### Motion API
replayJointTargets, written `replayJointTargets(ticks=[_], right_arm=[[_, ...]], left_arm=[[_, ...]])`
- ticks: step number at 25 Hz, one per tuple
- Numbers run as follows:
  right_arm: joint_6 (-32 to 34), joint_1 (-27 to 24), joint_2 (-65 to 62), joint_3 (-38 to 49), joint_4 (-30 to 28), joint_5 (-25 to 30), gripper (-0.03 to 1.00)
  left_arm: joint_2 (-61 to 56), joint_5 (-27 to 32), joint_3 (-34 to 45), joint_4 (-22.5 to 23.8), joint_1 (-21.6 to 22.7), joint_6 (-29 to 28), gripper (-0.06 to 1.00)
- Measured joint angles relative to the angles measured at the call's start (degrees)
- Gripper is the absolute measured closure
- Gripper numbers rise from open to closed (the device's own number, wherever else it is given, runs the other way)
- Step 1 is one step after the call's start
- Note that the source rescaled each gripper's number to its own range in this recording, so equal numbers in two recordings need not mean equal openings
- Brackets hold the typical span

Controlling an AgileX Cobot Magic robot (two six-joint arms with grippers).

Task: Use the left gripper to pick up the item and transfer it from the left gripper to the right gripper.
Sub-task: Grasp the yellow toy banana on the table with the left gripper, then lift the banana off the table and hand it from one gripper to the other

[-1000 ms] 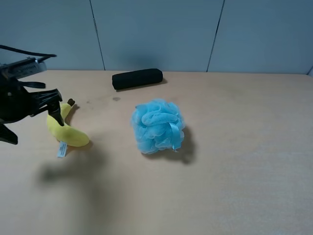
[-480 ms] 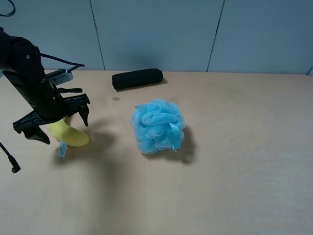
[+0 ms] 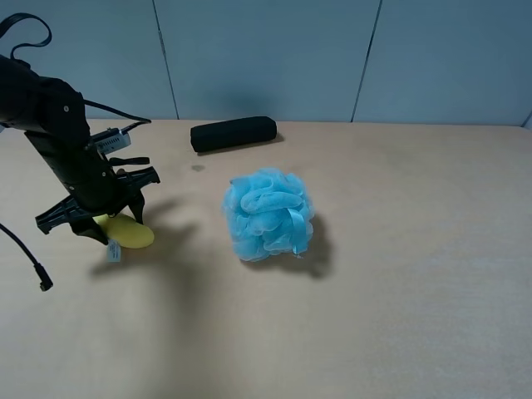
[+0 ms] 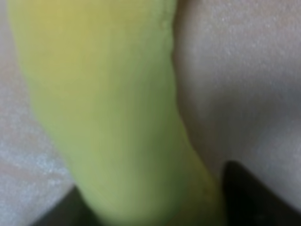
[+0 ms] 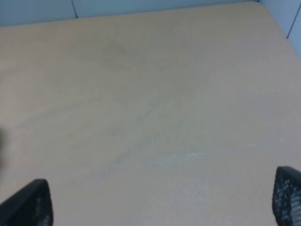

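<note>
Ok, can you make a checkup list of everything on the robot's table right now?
Surface: tan table, no spills seen.
Job's things: yellow toy banana lying near the table's left side.
Clutter: blue bath puff in the middle; black case at the back.
Grippers: left gripper down over the banana, jaws open on either side of it; right gripper open above bare table.
Cables: black cable loops above the left arm; a loose end dangles below.
Surroundings: grey-blue wall panels behind.
</note>
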Motion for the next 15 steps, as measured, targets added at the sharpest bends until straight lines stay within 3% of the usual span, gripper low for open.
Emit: replayJointTargets(ticks=[3, 4, 10, 15], right_arm=[[0.0, 0.0, 0.0, 0.0, 0.0, 0.0, -0.03], [0.0, 0.0, 0.0, 0.0, 0.0, 0.0, -0.03], [0.0, 0.0, 0.0, 0.0, 0.0, 0.0, -0.03], [0.0, 0.0, 0.0, 0.0, 0.0, 0.0, -0.03]], left_arm=[[0.0, -0.3, 0.0, -0.6, 0.0, -0.4, 0.88], [0.0, -0.3, 0.0, -1.1, 0.0, -0.5, 0.94], [-1.7, 0.2, 0.0, -1.8, 0.0, -0.4, 0.94], [-9.8, 2.9, -0.2, -1.8, 0.0, 6.1, 0.94]])
